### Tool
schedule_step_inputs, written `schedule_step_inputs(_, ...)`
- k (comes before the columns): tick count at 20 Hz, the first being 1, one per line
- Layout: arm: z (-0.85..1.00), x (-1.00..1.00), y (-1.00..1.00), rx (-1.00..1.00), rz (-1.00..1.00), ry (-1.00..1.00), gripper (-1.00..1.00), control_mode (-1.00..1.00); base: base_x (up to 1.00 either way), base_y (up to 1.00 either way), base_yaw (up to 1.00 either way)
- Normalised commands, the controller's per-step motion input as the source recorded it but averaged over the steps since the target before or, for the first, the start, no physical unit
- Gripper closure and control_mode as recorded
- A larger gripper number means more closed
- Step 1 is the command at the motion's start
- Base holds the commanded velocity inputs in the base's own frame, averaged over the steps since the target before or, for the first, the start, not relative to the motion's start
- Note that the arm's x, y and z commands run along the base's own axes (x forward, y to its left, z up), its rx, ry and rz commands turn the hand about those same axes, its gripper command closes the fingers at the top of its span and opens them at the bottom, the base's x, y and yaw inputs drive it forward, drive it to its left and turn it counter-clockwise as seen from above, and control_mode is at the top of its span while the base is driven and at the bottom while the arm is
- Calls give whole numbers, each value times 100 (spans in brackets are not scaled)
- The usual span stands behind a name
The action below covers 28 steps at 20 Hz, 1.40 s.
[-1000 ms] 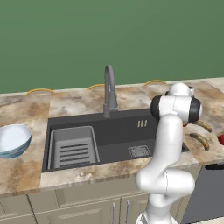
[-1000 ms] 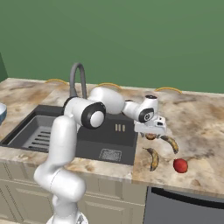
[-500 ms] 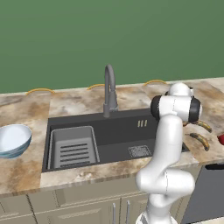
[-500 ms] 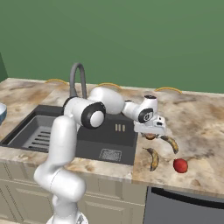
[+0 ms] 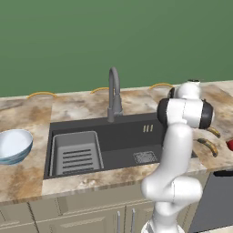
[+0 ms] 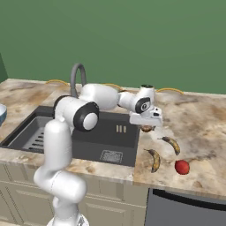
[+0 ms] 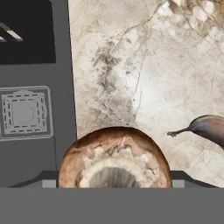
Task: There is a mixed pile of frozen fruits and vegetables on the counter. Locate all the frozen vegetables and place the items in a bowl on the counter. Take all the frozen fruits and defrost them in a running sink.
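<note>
My arm rises from its base, bends at the elbow and reaches out sideways and forward, the wrist turned so the gripper (image 6: 148, 127) points straight down. The fingers sit low — spread around a dark-brown roundish lump (image 7: 114, 158), closed against its sides.

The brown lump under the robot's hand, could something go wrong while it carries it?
Maybe. The brown lump is round, so it might slip from the fingers. It is held up right beside the sink, so it could fall in. The bowl waits past the sink, a long carry.
</note>
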Motion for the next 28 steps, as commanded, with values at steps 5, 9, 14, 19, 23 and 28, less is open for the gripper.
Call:
schedule_step_inputs(5, 63, -45, 79, 3, 2, -9, 100, -100, 0, 0, 0)
schedule_step_inputs(9, 41, -62, 79, 3, 7, -3, 100, -100, 0, 0, 0)
schedule_step_inputs(14, 26, -70, 90, 0, 5, -6, 100, -100, 0, 0, 0)
schedule_step_inputs(19, 29, -56, 98, 4, 2, -7, 100, -100, 0, 0, 0)
schedule_step_inputs(23, 29, -48, 98, 7, 0, -11, 100, -100, 0, 0, 0)
schedule_step_inputs(28, 12, -38, 95, 6, 1, -4, 100, -100, 0, 0, 0)
